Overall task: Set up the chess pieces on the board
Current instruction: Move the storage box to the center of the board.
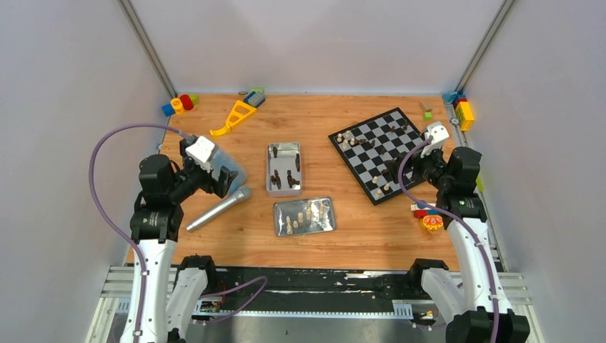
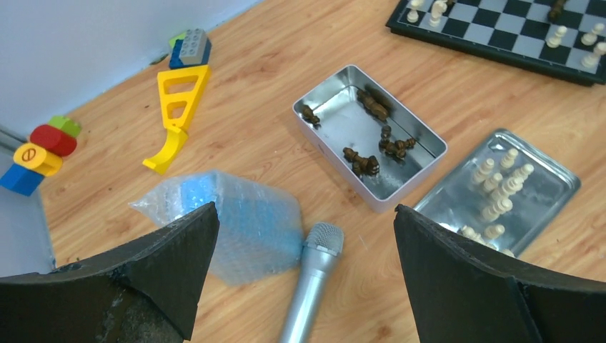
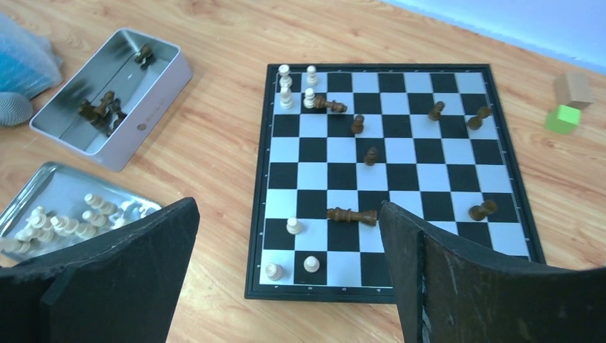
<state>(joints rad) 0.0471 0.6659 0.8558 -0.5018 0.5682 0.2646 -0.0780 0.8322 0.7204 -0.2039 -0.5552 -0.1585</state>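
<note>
The chess pieces (image 3: 370, 155) are not set up yet. They sit in three places. Some are on the board (image 3: 421, 179), which lies at a slant on the right side of the table (image 1: 357, 243). There, a few pale pieces (image 3: 285, 71) stand in one corner and a few more near the next corner. Dark pieces (image 3: 436, 111) are dotted about, at least two tipped over. More dark ones lie in a deep tin (image 2: 339, 118) in the middle of the table, and more pale ones stand in a flat tray (image 2: 543, 182) just beside it.

The right claw (image 3: 287, 206) hangs over the near edge of the board, spread wide with nothing in it. The left claw (image 2: 304, 221) is spread wide and empty too, above a microphone (image 2: 318, 246) and some bubble wrap (image 2: 243, 214).

I think the first job is the tipped dark piece (image 3: 350, 214) right under the right claw. The claw should come straight down with one finger on each side of the piece's middle, then squeeze gently — these pieces are tiny and could roll away. A pale piece (image 3: 293, 226) stands near it, so go slowly and don't bump that one. Then stand the dark piece up in the middle of its square.
</note>
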